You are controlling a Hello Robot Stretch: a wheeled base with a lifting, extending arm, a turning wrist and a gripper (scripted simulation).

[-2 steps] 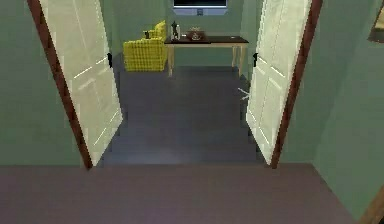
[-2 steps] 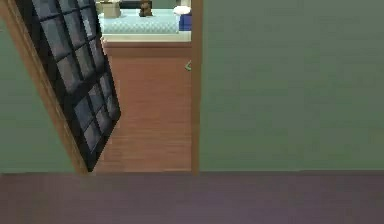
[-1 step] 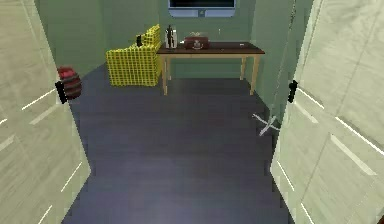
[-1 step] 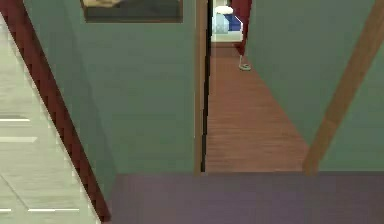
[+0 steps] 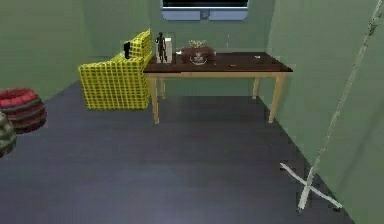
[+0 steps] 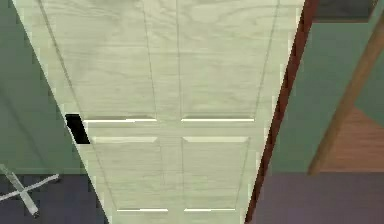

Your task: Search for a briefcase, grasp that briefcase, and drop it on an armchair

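Note:
A yellow checked armchair (image 5: 116,83) stands against the far wall in the forward view, at the left end of a wooden table (image 5: 255,68). On the armchair's back edge rests a small dark boxy thing (image 5: 130,49), too small to name. A pale panelled door (image 6: 170,110) with a dark latch plate (image 6: 76,129) takes up the middle of the arm side view.
On the table stand a dark statuette (image 5: 159,48), a bowl-like thing (image 5: 198,55) and small items. A red and dark round pouf stands at the left. A white stand with a splayed base (image 5: 310,185) leans at the right; its feet (image 6: 25,190) show beside the door.

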